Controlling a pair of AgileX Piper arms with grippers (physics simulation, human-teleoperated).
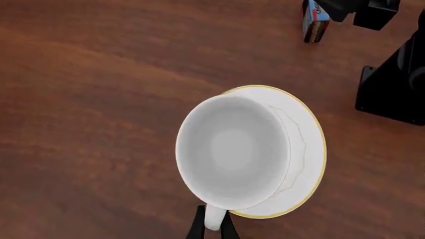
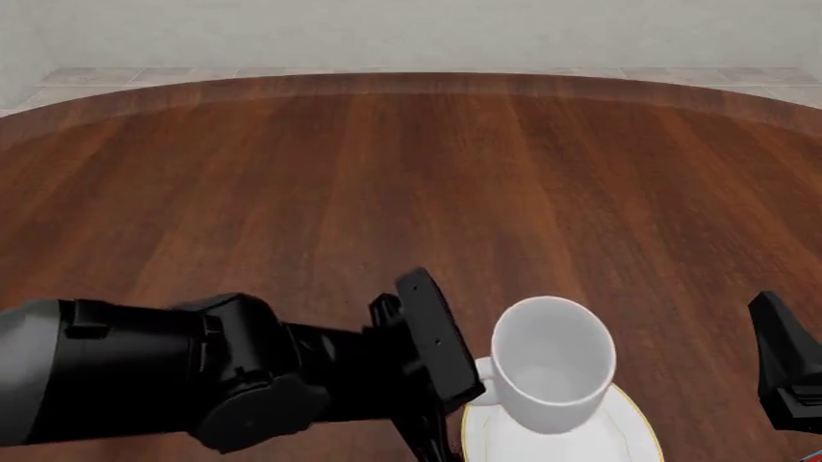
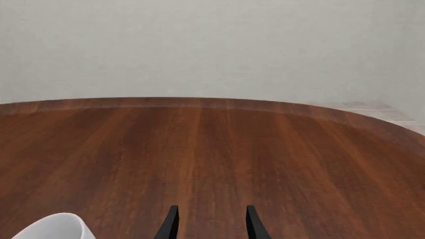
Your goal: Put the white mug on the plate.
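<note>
Brown wood table (image 1: 99, 99) all around. From the left wrist: white mug (image 1: 232, 152) hanging over the plate (image 1: 309, 149), off to one side, not centred; left gripper (image 1: 212, 226) pinching the handle to carry it; small box (image 1: 315, 22) far off. From the front: mug (image 2: 552, 366) a bit tilted, maybe not set down yet; plate (image 2: 629, 433) peeking out below. From the right wrist: right gripper (image 3: 209, 221) empty, spread apart, waiting by the mug rim (image 3: 53, 226).
</note>
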